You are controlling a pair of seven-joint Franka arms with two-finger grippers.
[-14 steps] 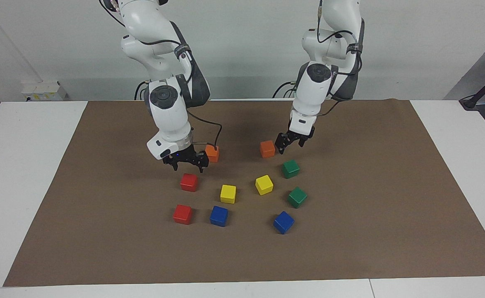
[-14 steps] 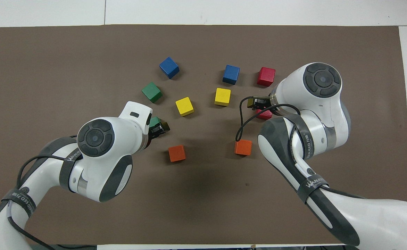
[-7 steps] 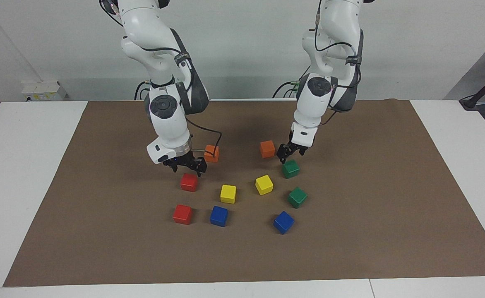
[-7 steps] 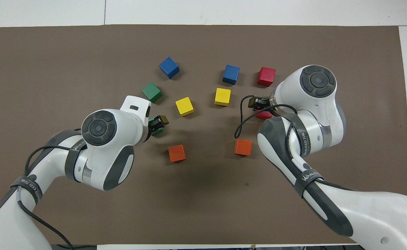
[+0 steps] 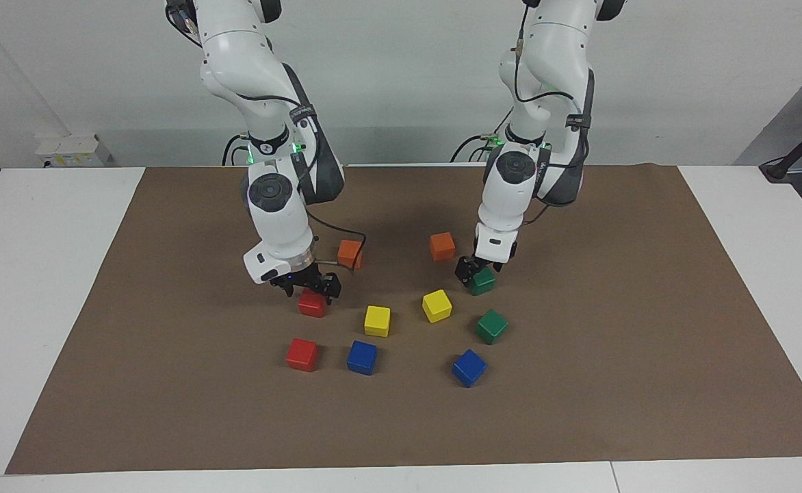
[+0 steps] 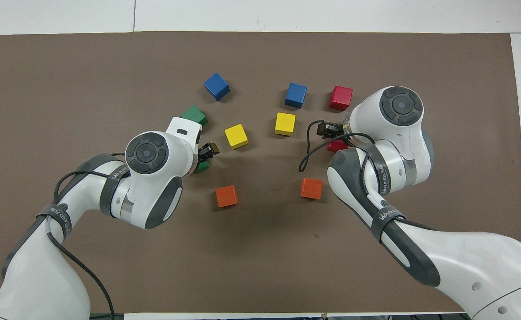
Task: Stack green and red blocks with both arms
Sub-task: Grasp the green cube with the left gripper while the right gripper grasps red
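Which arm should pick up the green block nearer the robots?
Left. Its gripper is already down at that green block, fingers open. The right gripper is down at a red block toward the other end.

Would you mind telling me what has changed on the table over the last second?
Both arms came down. The left gripper sank onto the nearer green block, the right gripper onto the nearer red block; both are open around them, neither lifted. All the cubes lie where they were.
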